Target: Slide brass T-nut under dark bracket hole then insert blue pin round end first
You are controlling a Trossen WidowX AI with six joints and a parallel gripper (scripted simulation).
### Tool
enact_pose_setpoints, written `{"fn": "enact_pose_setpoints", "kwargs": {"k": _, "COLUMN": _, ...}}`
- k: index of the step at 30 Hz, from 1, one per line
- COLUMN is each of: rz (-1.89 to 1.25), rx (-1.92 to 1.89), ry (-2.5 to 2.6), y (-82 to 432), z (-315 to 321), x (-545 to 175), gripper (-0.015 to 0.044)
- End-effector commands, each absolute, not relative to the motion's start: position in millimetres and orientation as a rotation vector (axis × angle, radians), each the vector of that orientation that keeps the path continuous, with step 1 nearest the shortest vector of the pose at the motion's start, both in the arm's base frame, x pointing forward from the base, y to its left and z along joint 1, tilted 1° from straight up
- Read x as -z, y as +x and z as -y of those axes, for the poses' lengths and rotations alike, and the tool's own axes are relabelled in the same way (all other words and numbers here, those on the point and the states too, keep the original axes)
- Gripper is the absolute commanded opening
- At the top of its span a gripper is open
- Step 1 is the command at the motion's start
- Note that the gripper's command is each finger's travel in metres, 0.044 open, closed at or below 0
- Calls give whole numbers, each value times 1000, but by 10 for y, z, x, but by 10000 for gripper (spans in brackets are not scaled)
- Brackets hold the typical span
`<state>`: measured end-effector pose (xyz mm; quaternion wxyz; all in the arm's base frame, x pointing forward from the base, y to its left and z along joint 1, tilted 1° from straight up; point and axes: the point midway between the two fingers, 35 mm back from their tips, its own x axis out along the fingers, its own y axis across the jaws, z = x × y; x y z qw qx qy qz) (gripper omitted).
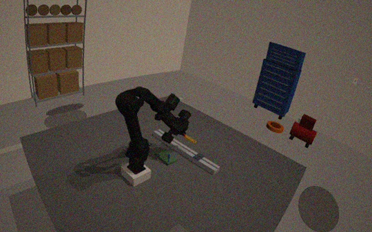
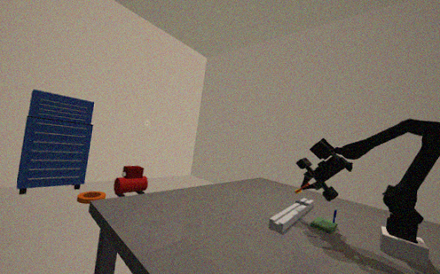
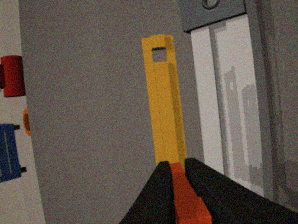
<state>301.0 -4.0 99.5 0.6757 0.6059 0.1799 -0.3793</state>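
Black arm arched high, wrist angled downward, end effector (image 1: 185, 133) (image 2: 304, 186) (image 3: 176, 168) tilted, fingers closed on something.

Blue pin (image 1: 169, 158) (image 2: 334, 216) upright btwn arm base (image 1: 127, 175) (image 2: 421, 256) & rail (image 1: 212, 169) (image 2: 278, 224) (image 3: 206, 100).

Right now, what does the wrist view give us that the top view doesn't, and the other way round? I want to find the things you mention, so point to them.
Wrist only: the opening through the brass T-nut (image 1: 191, 138) (image 3: 165, 110) near its far end, and the round hole in the dark bracket (image 1: 198, 156) (image 3: 215, 15).

Top only: the green tray (image 1: 163, 156), the blue pin (image 1: 169, 158) upright at it, the arm's white base (image 1: 135, 178) and the shelf rack (image 1: 84, 58).

Both: T-nut held by the claw (image 1: 185, 133) (image 3: 176, 168) outside the slot, aluminum rail (image 1: 208, 164) (image 3: 205, 95), blue cabinet (image 1: 277, 80) (image 3: 9, 152), red machine (image 1: 303, 132) (image 3: 13, 76).
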Motion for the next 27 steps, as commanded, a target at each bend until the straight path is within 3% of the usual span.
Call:
{"fn": "enact_pose_setpoints", "kwargs": {"k": 1, "rz": -402, "rx": 861, "ry": 1361, "y": 3009, "z": 45, "x": -923, "gripper": -150}}
{"fn": "enact_pose_setpoints", "kwargs": {"k": 27, "rz": -392, "rx": 868, "ry": 1356, "y": 3000, "z": 46, "x": -539, "gripper": -150}}
